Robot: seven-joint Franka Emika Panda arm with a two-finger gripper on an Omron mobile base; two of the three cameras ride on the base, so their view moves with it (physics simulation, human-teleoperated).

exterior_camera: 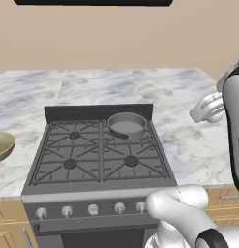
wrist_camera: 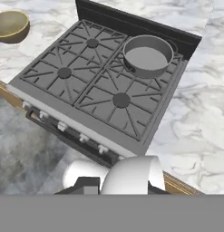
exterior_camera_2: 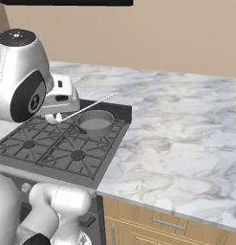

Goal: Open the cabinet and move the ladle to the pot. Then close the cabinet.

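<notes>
Nearest, at the front edge of the bench (exterior_camera: 198, 140): the stove (exterior_camera: 99, 150), with a row of knobs (exterior_camera: 92, 209) along its face. Behind those, four dark burner grates, the two front ones bare.

Further back, on the rear right burner, close to the stove's back rail: the pot (exterior_camera: 126, 125). Stands upright with nothing in it, a short dark handle poking toward the stove's middle.

Off toward the left end of the bench, well apart from the stove: a yellowish bowl (exterior_camera: 2, 145).

Up at the right, above the bench beside the stove's right edge: the jaws, held apart. From there, in the right base view, slants a thin pale rod (exterior_camera_2: 95, 103). Possibly the ladle's handle, though too fine and faint to be sure, and not clear enough to say whether pinched or merely crossing the line of sight. Long axis from the wrist up toward the bench's back edge, passing over the pot.

Deciding relation for the coming move, as judged: pot below the jaws and toward the robot's left, up and right of centre in the hand view. Calls for a swing left over the rear right burner, then a descent, so that whatever is carried ends inside the low wall and not on the grate.
</notes>
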